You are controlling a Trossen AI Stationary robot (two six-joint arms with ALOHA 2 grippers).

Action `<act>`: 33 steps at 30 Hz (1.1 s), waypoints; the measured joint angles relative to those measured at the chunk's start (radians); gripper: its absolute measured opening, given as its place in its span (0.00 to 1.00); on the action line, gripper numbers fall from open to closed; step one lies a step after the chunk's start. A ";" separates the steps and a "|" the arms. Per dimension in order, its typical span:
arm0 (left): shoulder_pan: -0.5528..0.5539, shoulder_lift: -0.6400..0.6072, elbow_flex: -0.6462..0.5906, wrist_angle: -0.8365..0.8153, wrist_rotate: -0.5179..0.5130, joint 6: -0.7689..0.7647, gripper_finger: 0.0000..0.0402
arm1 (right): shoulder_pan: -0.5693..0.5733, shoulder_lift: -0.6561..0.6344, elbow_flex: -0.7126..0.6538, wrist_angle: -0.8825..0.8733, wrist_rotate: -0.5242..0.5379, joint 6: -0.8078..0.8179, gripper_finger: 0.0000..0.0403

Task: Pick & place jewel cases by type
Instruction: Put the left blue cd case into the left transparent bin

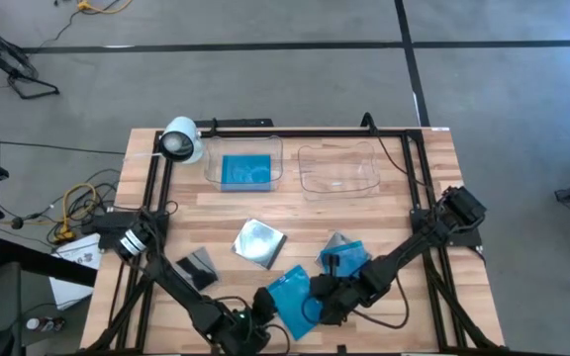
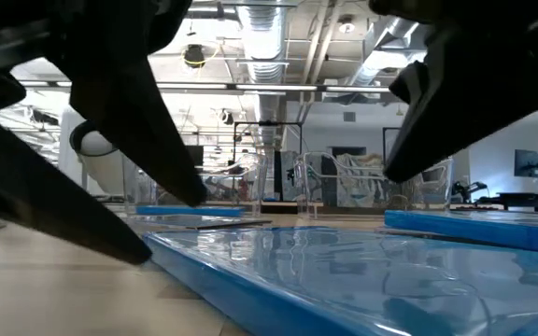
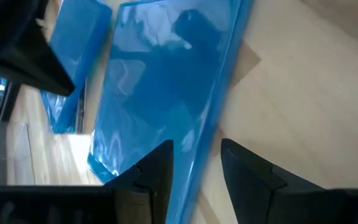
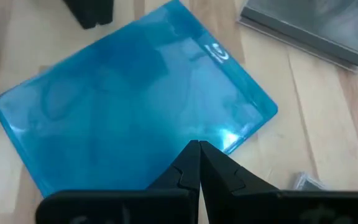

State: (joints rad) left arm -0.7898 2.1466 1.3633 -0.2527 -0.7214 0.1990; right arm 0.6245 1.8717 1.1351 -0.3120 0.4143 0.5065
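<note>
A translucent blue jewel case [image 1: 290, 295] lies near the table's front edge, with both grippers at it. My left gripper [image 1: 258, 318] is at its left side and has that edge between its fingers [image 3: 197, 149]. My right gripper [image 1: 317, 297] is shut, its tips [image 4: 197, 144] over the case's top face by the right edge. Another blue case [image 1: 349, 259] rests partly on a clear-grey one [image 1: 334, 240]. A silvery case [image 1: 260, 242] and a dark case [image 1: 198, 265] lie flat on the wood. My left gripper has the blue case's left edge [image 3: 207, 134] between its two part-open fingers, not yet gripped. One finger [image 3: 157, 171] lies over the top face, and the other [image 3: 247, 177] is beside the side wall. The fingers slant down from the table's near left. My right gripper's shut fingertips are in the air above the case's top face [image 4: 185, 127] close to its right edge, slanting down from the right. They do not bear on it.
Two clear trays stand at the far side: the left one [image 1: 273, 148] holds a blue case [image 1: 245, 171], and the right one [image 1: 339, 168] is beside it. A white cylindrical camera [image 1: 181, 138] stands at the far left. A black frame [image 1: 419, 168] runs along the table's edges.
</note>
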 joint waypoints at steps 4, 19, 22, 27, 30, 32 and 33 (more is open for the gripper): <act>0.000 0.003 0.009 -0.004 0.001 0.026 0.32 | -0.011 0.000 0.000 0.000 0.004 0.010 0.00; 0.016 0.028 0.013 -0.019 -0.016 0.144 0.32 | -0.045 0.000 0.000 -0.026 -0.050 0.123 0.00; 0.026 0.029 0.013 -0.019 0.014 0.162 0.32 | -0.050 0.000 0.000 -0.024 -0.057 0.124 0.00; 0.046 0.030 0.012 -0.023 0.057 0.210 0.32 | -0.063 0.000 0.000 -0.024 -0.101 0.130 0.00; 0.056 0.032 0.023 -0.043 0.060 0.223 0.32 | -0.071 0.017 0.000 -0.030 -0.121 0.141 0.00; 0.064 0.033 0.030 -0.052 0.060 0.222 0.32 | -0.079 0.034 0.001 -0.011 -0.154 0.144 0.00; 0.068 0.034 0.032 -0.053 0.059 0.220 0.32 | -0.086 0.050 0.004 0.009 -0.176 0.144 0.00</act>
State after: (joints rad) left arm -0.7221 2.1803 1.3955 -0.3053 -0.6624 0.4195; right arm 0.5388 1.9220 1.1395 -0.3027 0.2387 0.6502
